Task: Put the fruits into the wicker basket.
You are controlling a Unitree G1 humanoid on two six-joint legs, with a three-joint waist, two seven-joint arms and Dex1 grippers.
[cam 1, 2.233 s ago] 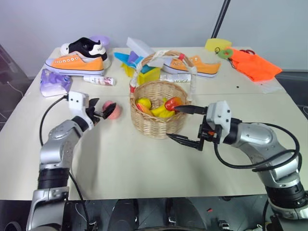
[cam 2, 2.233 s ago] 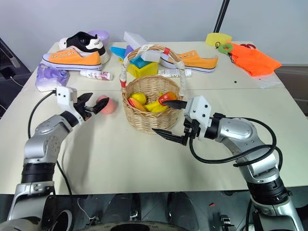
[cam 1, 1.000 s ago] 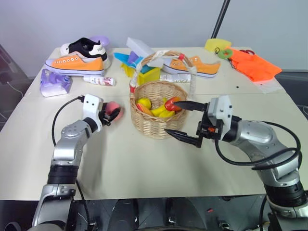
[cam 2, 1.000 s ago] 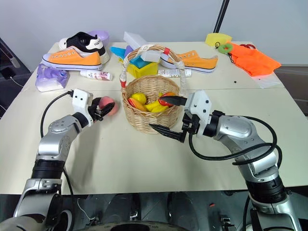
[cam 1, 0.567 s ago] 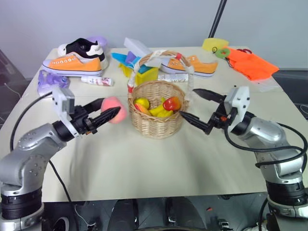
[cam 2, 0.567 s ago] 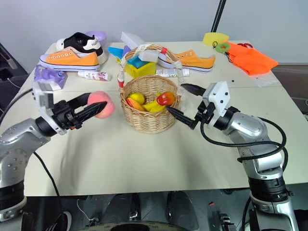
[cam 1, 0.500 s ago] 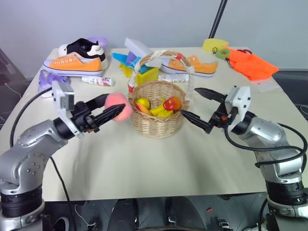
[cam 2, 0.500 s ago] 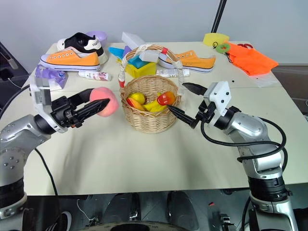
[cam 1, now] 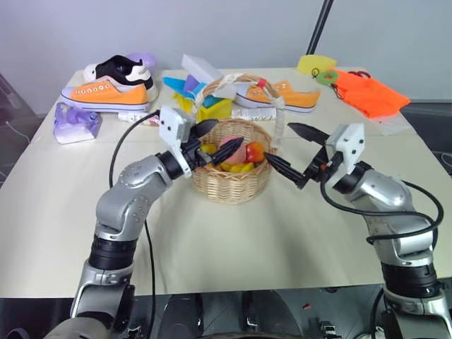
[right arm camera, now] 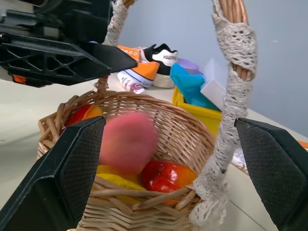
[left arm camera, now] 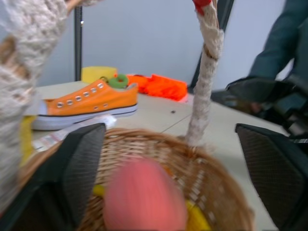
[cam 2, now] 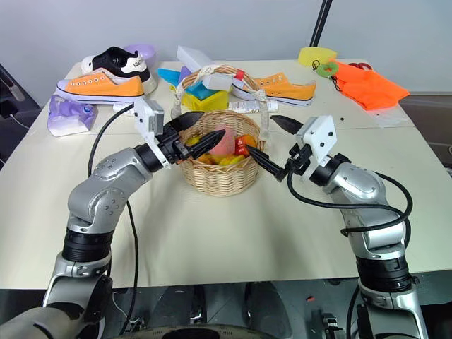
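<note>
The wicker basket stands mid-table, its cloth-wrapped handle arching over it. My left gripper hangs open over the basket's left rim. The pink peach is just under its fingers, inside the basket's mouth; it looks blurred and touches neither finger in the left wrist view or the right wrist view. Yellow fruit and a red-orange fruit lie on the basket's bottom. My right gripper stands open and empty at the basket's right side, pointing at it.
Behind the basket are a yellow plastic bin, two orange sneakers, a black sneaker and a small bottle. A purple bag lies far left, an orange cloth far right. A person's dark sleeve shows beyond the table.
My left arm swung right and up, carrying the peach from the table to above the basket. Its jaws then opened and let the peach go. The right gripper stayed open.
</note>
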